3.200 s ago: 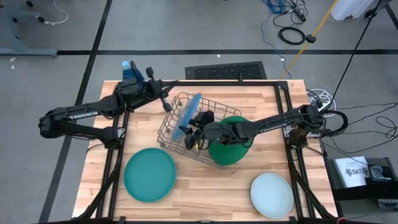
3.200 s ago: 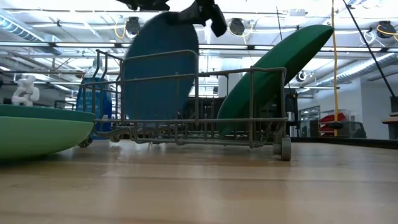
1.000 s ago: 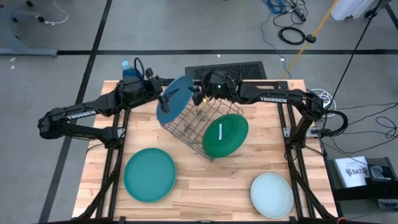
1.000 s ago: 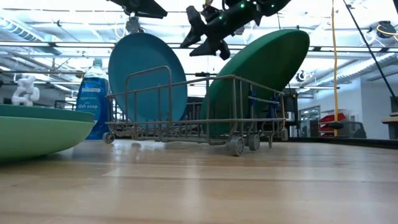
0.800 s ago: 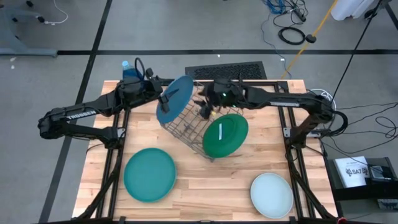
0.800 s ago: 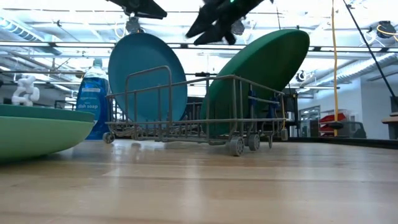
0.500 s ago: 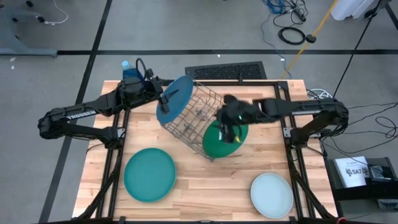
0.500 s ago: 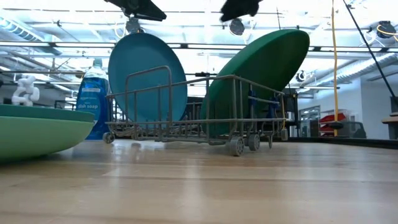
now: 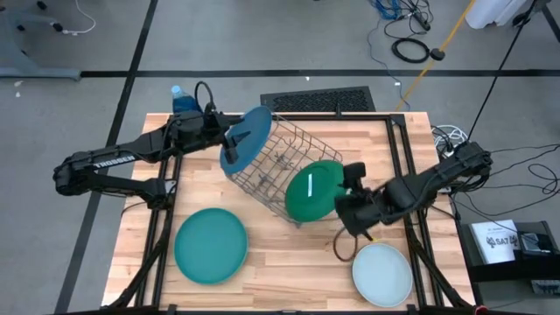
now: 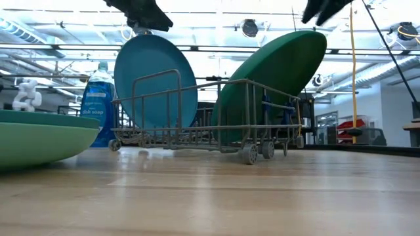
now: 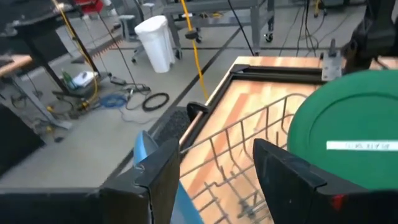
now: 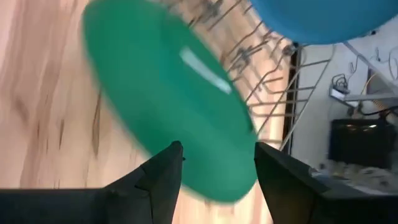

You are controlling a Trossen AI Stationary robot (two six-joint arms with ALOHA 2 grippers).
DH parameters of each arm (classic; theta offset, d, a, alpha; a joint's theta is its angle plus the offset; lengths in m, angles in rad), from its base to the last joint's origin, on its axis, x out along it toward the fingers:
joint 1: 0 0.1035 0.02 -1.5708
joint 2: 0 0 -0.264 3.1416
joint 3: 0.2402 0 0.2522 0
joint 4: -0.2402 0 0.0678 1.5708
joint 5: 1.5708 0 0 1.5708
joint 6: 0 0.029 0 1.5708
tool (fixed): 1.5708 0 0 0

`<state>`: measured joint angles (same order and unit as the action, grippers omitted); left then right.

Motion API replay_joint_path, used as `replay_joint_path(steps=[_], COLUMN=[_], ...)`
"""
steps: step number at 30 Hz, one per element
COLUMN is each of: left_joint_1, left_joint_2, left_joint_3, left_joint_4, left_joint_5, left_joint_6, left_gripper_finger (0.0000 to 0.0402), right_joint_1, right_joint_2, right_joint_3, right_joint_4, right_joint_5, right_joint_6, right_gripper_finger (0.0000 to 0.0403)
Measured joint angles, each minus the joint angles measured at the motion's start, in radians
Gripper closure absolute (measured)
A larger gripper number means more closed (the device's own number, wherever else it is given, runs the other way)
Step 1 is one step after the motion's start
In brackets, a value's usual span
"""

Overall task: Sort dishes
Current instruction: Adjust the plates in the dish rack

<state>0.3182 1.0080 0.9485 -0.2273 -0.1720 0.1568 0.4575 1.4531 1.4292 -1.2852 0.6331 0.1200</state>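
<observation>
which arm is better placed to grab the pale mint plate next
Right. Its tool hangs open and empty just beside the pale mint plate, while the left tool is across the table at the blue plate in the wire rack.

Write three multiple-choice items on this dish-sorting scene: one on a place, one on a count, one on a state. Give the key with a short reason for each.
1. Where is the dark green plate?
A. Leaning against the wire rack
B. Flat at the table's near left corner
C. On the floor

2. How many plates lie flat on the table?
A. None
B. Two
C. Four

3. What is the right gripper doing?
A. Clamping the bottle
B. Gripping the rack
C. Open and empty, between the dark green plate and the pale plate

Key:
1 A, its edge rests tilted on the rack's side.
2 B, only the teal plate and the pale plate lie flat; the blue plate stands at the rack, with the left gripper at it.
3 C, the wrist view shows nothing between its fingers.
</observation>
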Motion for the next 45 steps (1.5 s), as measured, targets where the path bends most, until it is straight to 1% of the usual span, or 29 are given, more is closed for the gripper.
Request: replay_joint_path(steps=[5, 7, 10, 12, 16, 21, 23, 25, 27, 29, 33, 37, 43, 45], left_joint_1=[-0.002, -0.008, -0.019, -0.025, -0.033, -0.033, -0.033, -0.033, -0.033, -0.033, -0.033, -0.033, -0.045, -0.050], left_joint_2=[0.000, 0.000, 0.000, 0.000, 0.000, 0.000, 0.000, 0.000, 0.000, 0.000, 0.000, 0.000, 0.000, 0.000], left_joint_3=[0.000, 0.000, 0.000, 0.000, 0.000, 0.000, 0.000, 0.000, 0.000, 0.000, 0.000, 0.000, 0.000, 0.000], left_joint_4=[0.004, 0.013, 0.036, 0.062, 0.100, 0.103, 0.103, 0.103, 0.103, 0.102, 0.086, 0.077, 0.063, 0.055], left_joint_5=[0.003, 0.003, 0.004, 0.005, 0.013, 0.036, 0.038, 0.043, 0.053, 0.066, 0.068, 0.068, 0.068, 0.068], left_joint_6=[-0.097, -0.105, -0.107, -0.107, -0.099, -0.099, -0.099, -0.099, -0.099, -0.099, -0.098, -0.095, -0.096, -0.095], left_gripper_finger=[0.0198, 0.0198, 0.0198, 0.0198, 0.0198, 0.0198, 0.0198, 0.0198, 0.0198, 0.0198, 0.0198, 0.0198, 0.0198, 0.0198], right_joint_1=[0.059, 0.077, 0.092, 0.095, 0.094, 0.094, 0.092, 0.091, 0.091, 0.087, 0.072, 0.057, 0.054, 0.060], right_joint_2=[0.033, 0.037, 0.047, 0.061, 0.083, 0.091, 0.091, 0.091, 0.091, 0.091, 0.091, 0.091, 0.091, 0.091], right_joint_3=[0.000, 0.000, 0.000, -0.001, -0.033, -0.109, -0.141, -0.168, -0.189, -0.203, -0.222, -0.256, -0.257, -0.239], right_joint_4=[-0.137, -0.149, -0.130, -0.129, -0.114, -0.082, -0.064, -0.042, -0.010, 0.021, 0.090, 0.177, 0.203, 0.203], right_joint_5=[-0.004, 0.005, 0.045, 0.055, 0.123, 0.194, 0.251, 0.334, 0.407, 0.457, 0.471, 0.474, 0.514, 0.526], right_joint_6=[0.037, 0.051, 0.068, 0.055, 0.029, 0.020, 0.033, 0.059, 0.080, 0.079, 0.080, 0.079, 0.074, 0.061], right_gripper_finger=[0.0188, 0.0177, 0.0157, 0.0146, 0.0134, 0.0139, 0.0145, 0.0153, 0.0162, 0.0175, 0.0213, 0.0266, 0.0366, 0.0389])
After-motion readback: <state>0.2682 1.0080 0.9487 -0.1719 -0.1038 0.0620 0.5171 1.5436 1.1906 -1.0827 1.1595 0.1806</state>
